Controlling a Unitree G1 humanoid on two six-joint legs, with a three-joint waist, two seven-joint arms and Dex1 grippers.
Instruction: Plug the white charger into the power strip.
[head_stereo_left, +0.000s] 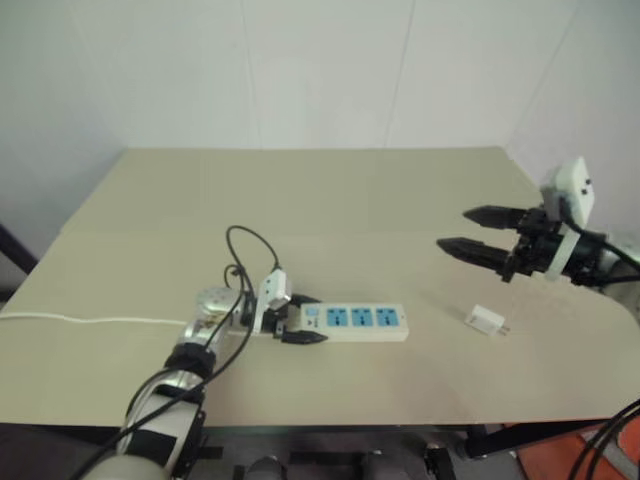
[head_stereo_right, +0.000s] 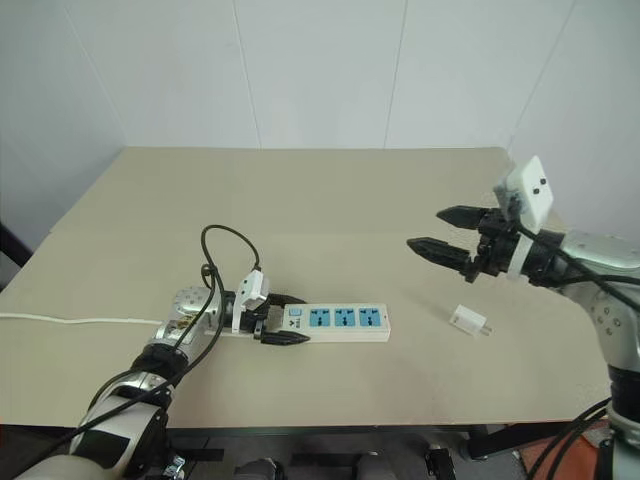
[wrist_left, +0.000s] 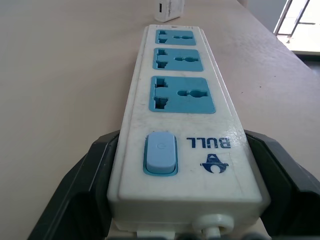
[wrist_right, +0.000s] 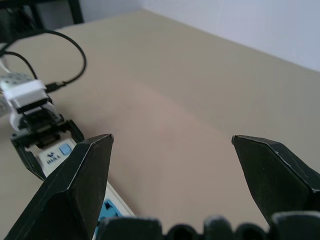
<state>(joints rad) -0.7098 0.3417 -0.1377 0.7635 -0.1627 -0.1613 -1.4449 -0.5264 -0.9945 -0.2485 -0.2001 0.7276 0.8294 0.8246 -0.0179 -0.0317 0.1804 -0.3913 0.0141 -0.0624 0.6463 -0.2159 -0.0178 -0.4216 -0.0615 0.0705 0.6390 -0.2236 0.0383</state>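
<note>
Beige tabletop runs back to plain white walls, and you have the power strip lying flat on it near the front edge. On the strip's switch end, in the left wrist view, you can read "BULL" in blue capitals above a small blue logo, upside down from that camera, next to a pale blue rocker switch. Beyond the switch sit three blue-faced sockets in a row, running away from your left gripper.

Your left gripper is clamped on the switch end of the strip, one black finger pressed against each long side. A thin white cord trails off behind that gripper toward the table's left edge.

Your right gripper hangs above the table with its two black fingers spread wide and nothing between them. The white charger lies on the table below that gripper and nearer you, well apart from it, and just past the strip's far end from the left gripper. Its prongs point away from the strip.

In the left wrist view the charger is cut off by the frame edge, and a mark on its face is too small to read. The strip's cord exit is partly hidden under the gripper body.
</note>
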